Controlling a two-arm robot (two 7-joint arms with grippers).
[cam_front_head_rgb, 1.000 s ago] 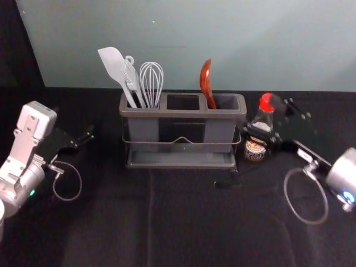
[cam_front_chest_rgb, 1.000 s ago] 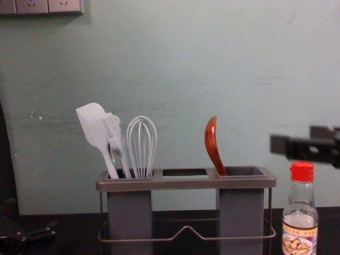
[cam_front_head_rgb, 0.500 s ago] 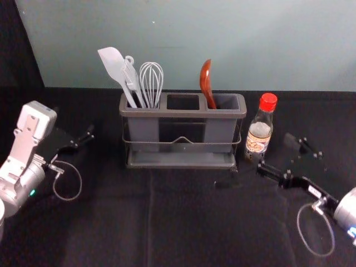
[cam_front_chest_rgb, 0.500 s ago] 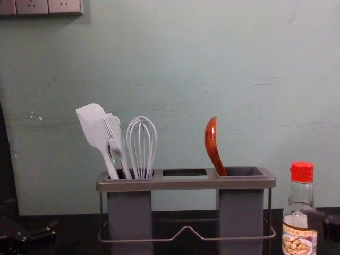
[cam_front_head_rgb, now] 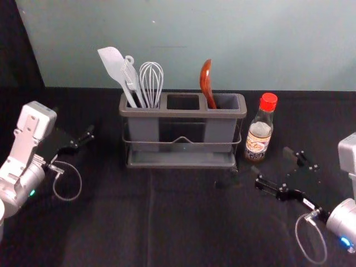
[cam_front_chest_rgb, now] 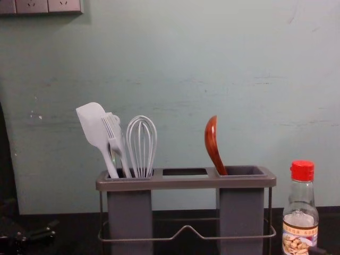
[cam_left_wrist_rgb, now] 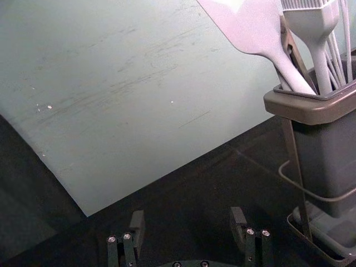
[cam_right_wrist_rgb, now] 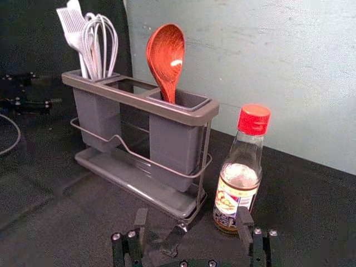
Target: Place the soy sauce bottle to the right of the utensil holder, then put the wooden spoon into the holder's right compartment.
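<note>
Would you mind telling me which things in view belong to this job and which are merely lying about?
Part of the job:
utensil holder
soy sauce bottle, standing right of it
wooden spoon, in its right compartment
right claw, open, near the bottle

Not needed:
spatula, ridged utensil and whisk, in the left compartment
wall sockets
left claw, open, left of the holder

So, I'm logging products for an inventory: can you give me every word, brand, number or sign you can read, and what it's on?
Nothing can be quoted with certainty.
Soy sauce bottle: characters on the label, too small to read.
Right arm: marks on a white strip, too small to read.
Utensil holder: no lettering visible.
</note>
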